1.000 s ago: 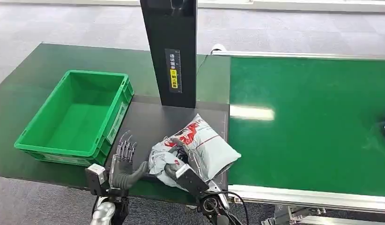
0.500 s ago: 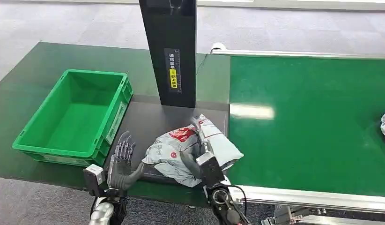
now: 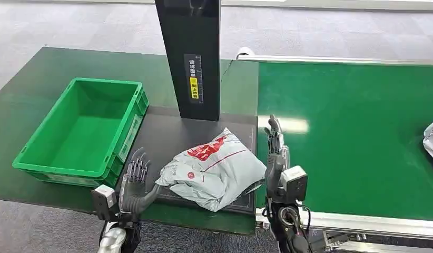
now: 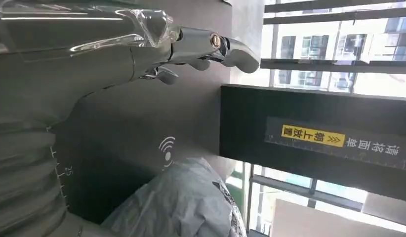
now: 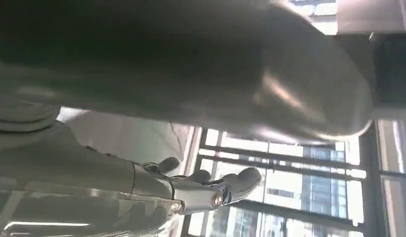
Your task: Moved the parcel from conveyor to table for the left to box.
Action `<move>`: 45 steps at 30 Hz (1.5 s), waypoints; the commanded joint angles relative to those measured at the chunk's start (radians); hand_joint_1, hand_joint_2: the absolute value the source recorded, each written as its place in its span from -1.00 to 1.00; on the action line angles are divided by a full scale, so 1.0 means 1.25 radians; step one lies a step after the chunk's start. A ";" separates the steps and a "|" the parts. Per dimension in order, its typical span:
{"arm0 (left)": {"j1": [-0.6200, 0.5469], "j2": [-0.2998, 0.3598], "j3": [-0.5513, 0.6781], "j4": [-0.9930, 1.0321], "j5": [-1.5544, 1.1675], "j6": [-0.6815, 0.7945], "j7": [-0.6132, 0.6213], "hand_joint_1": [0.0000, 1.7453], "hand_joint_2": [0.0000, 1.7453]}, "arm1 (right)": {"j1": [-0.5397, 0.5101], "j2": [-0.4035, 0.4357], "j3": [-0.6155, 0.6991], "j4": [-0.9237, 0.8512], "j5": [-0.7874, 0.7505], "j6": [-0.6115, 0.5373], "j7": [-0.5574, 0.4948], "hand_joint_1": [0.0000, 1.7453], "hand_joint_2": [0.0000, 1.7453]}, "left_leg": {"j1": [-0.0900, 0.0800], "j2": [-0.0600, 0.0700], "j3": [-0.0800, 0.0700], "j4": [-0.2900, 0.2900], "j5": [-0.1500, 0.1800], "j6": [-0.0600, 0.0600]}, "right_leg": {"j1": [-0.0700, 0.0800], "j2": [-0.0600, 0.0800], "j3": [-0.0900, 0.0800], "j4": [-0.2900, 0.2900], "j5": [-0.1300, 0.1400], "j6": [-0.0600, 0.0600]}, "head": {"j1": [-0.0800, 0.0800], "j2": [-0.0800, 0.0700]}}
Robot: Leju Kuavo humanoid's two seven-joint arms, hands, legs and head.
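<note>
1. the parcel [image 3: 212, 171], a grey mailer bag with red print, lay on the dark mat [image 3: 167, 134] of the table [image 3: 40, 74], just left of the conveyor [image 3: 351, 132] edge and in front of the black scanner post [image 3: 189, 58].
2. the right hand [image 3: 275, 150] stood upright at the parcel's right end, over the seam between mat and belt, fingers straight and apart, grasping nothing; whether it touched the bag could not be told.
3. the left hand [image 3: 134, 182] was likewise released, fingers spread and raised, its thumb just beside the parcel's left end.
4. the parcel's long axis ran roughly left to right, slanting away toward the conveyor, so its nearer end pointed at the left hand.
5. judged from this, the placing was done; the left hand was the nearer one for the boxing, with the green crate [image 3: 80, 132] to its far left.
6. a second parcel [image 3: 432, 138] sat at the belt's far right edge.
</note>
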 commanded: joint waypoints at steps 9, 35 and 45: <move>0.039 0.018 -0.035 -0.114 -0.061 0.007 0.001 -1.00 1.00 | 0.013 -0.079 -0.275 0.325 0.006 0.026 0.003 -1.00 -1.00 | 0.000 -0.003 0.000 -0.001 0.000 0.000 | 0.000 -0.002 0.001 -0.001 0.000 0.000 | 0.000 0.000; 0.004 0.044 -0.148 0.040 -0.323 0.215 0.001 -1.00 1.00 | -0.037 -0.060 -0.223 0.334 0.038 0.034 0.003 -1.00 -1.00 | -0.001 0.000 -0.002 -0.001 0.000 0.000 | -0.001 0.001 -0.002 -0.001 0.000 0.000 | 0.000 0.000; -0.030 0.037 -0.191 0.087 -0.401 0.221 0.001 -1.00 1.00 | -0.045 -0.060 -0.217 0.327 0.036 0.024 0.003 -1.00 -1.00 | -0.001 0.000 -0.002 -0.001 0.000 0.000 | -0.001 0.001 -0.002 0.000 0.000 0.000 | 0.000 0.000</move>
